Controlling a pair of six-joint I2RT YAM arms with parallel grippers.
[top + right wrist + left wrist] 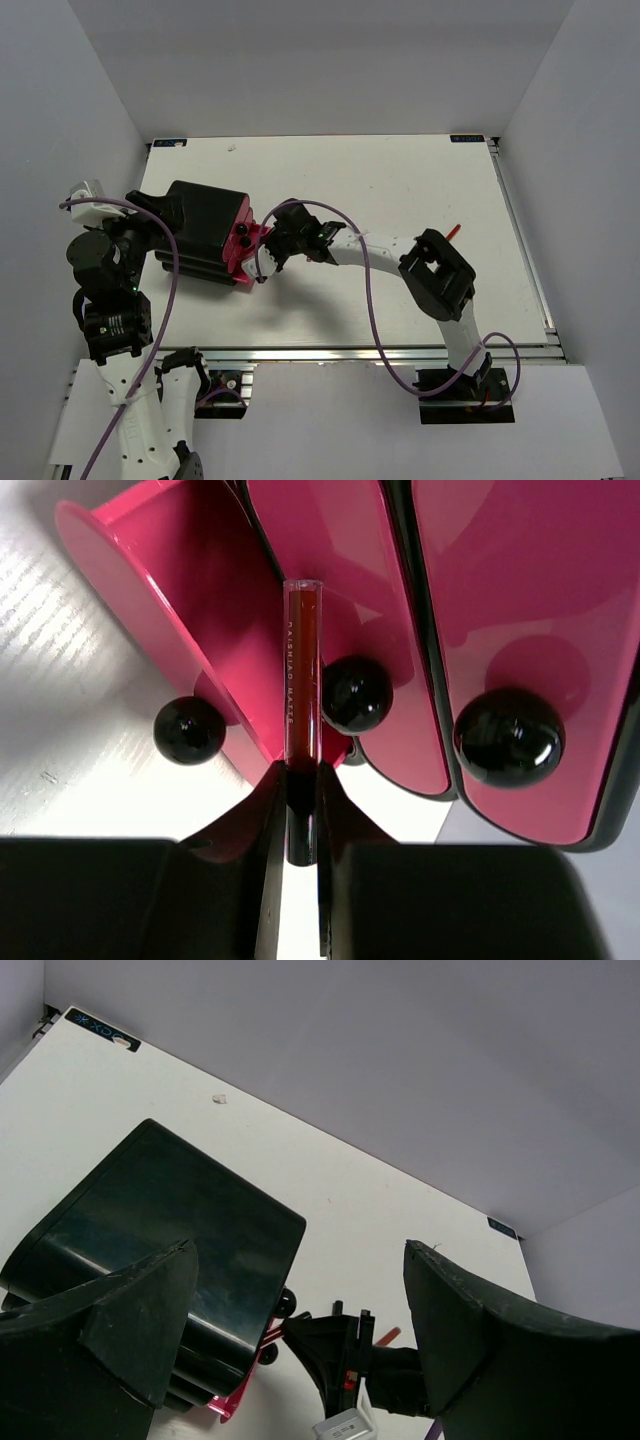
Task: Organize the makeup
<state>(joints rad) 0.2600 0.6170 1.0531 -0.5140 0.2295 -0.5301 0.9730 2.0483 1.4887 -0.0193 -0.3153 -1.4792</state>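
Note:
My right gripper (300, 780) is shut on a slim red-and-black makeup stick (300, 670) and holds it at the mouth of an open pink drawer (170, 610) of the black box (205, 235). In the top view the right gripper (268, 255) is against the box's pink front. A second red stick (455, 229) lies on the table behind the right arm; it also shows in the left wrist view (387, 1336). My left gripper (300, 1330) is open and empty, held beside the box's left end. No palettes are in view.
The black box with pink drawers (150, 1230) and round black knobs (508, 736) stands at the table's left middle. The two other drawers look pushed in. The white table (380, 180) is walled in on three sides. A purple cable (370, 300) loops over the right arm.

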